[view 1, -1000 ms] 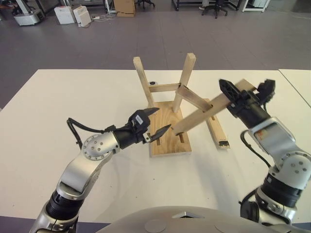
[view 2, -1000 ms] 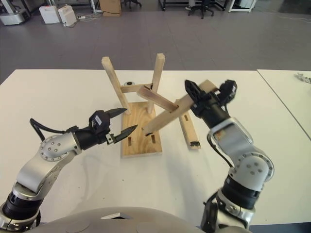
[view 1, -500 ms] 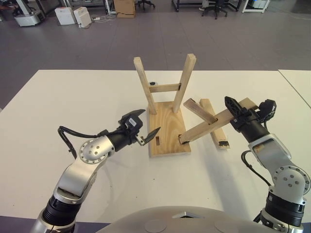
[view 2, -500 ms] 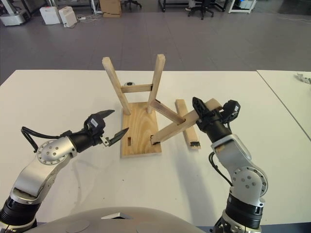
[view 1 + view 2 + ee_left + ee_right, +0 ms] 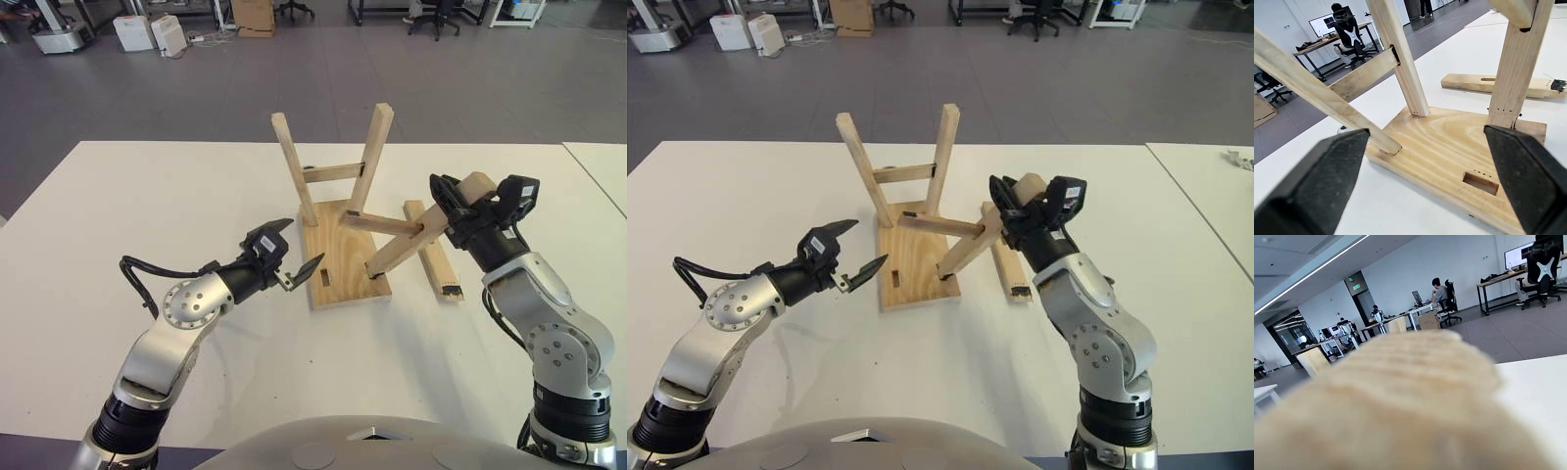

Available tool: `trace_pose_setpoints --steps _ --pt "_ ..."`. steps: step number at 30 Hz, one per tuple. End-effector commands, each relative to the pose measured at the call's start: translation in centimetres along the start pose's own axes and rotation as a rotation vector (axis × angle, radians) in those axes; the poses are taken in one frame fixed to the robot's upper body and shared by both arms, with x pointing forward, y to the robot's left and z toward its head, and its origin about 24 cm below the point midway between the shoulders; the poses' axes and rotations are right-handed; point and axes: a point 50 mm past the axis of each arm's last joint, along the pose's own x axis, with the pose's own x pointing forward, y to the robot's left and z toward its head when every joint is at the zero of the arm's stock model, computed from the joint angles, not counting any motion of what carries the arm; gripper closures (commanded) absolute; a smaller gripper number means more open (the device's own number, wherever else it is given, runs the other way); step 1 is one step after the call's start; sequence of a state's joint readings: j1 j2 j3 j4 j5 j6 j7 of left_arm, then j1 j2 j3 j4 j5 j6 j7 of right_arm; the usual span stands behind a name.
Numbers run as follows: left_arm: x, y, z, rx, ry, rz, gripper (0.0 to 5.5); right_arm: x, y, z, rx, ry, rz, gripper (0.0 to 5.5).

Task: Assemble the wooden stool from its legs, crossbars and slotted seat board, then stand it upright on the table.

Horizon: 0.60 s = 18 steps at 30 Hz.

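The slotted seat board [image 5: 338, 264] lies flat on the white table [image 5: 147, 196]. Two legs [image 5: 292, 171] stand up from its far end, joined by a crossbar [image 5: 333, 173]. My right gripper [image 5: 447, 208] is shut on the upper end of a third leg [image 5: 407, 245], which tilts steeply with its lower end on the board's right side. A crossbar [image 5: 382, 225] sticks out of this leg toward the standing legs. My left gripper [image 5: 302, 245] hangs open just left of the board, its dark fingers [image 5: 1317, 186] framing the board [image 5: 1449, 147]. The held leg's blurred end [image 5: 1400, 406] looms close in the right wrist view.
A fourth, loose leg [image 5: 431, 250] lies flat on the table right of the board, under the held leg. Broad bare tabletop spreads to the left and front. A neighbouring table's edge [image 5: 602, 166] shows at the far right.
My right gripper lowered the leg with its crossbar, then tipped it more upright, its lower end now on the board. The board turned slightly. My left gripper drew back from the board's edge.
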<state>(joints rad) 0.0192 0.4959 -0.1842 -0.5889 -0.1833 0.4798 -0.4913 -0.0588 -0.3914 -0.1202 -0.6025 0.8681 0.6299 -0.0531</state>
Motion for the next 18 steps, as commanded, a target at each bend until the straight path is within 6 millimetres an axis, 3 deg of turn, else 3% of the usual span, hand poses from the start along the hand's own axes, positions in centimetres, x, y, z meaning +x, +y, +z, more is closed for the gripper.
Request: trace_pose_setpoints --steps 1,2,5,7,11,12,18 --pt "0.3 0.2 -0.1 0.011 0.018 0.007 1.19 0.2 -1.7 -2.2 -0.175 0.247 -0.088 4.43" --pt "0.3 0.3 -0.1 0.011 0.018 0.007 1.19 0.2 -1.7 -2.6 -0.176 0.27 -0.081 4.43" --pt "0.3 0.2 -0.2 0.012 0.021 0.004 1.19 -1.0 -1.7 -6.3 -0.163 0.444 -0.087 4.43" --pt "0.3 0.3 -0.3 0.011 0.024 0.007 1.19 -0.9 -1.4 -6.2 -0.14 0.408 -0.084 4.43" --pt "0.1 0.5 -0.6 0.017 0.039 0.014 1.19 0.5 -1.3 -2.3 -0.103 0.182 -0.061 4.43" --pt "0.1 0.6 -0.7 0.019 0.042 0.013 1.19 0.7 -1.2 -0.9 -0.095 0.114 -0.046 4.05" --pt "-0.1 1.1 -1.1 0.031 0.056 0.023 1.19 0.0 1.7 7.9 -0.148 -0.251 0.224 2.96"
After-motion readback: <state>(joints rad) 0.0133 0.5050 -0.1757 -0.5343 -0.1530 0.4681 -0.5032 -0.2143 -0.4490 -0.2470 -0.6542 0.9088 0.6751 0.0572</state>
